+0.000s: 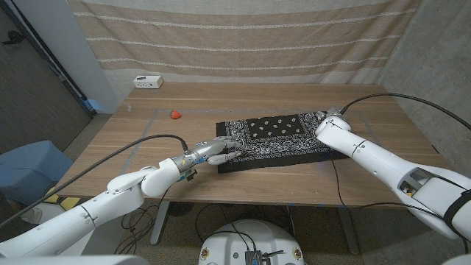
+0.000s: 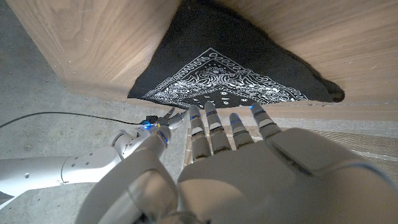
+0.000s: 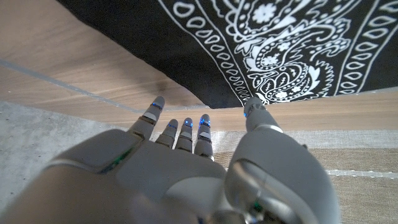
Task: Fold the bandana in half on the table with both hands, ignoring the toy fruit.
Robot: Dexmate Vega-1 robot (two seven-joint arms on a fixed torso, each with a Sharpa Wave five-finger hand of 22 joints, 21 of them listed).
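Bandana (image 1: 274, 138) lies flat mid-table. Left hand (image 1: 218, 151) hovers, fingers spread, over its near-left corner; right hand (image 3: 186, 168) (fingers apart in the wrist view) holds nothing.

We see two arms in smooth white rounded shells, each trailed by a black cable. Our left hand (image 1: 215, 150) is silver-grey metal, its segmented fingers (image 2: 214, 127) tipped with small blue lights. Our right hand (image 3: 186, 168) shares that grey casing, with blue-lit fingertips and a dark joint band near the wrist.
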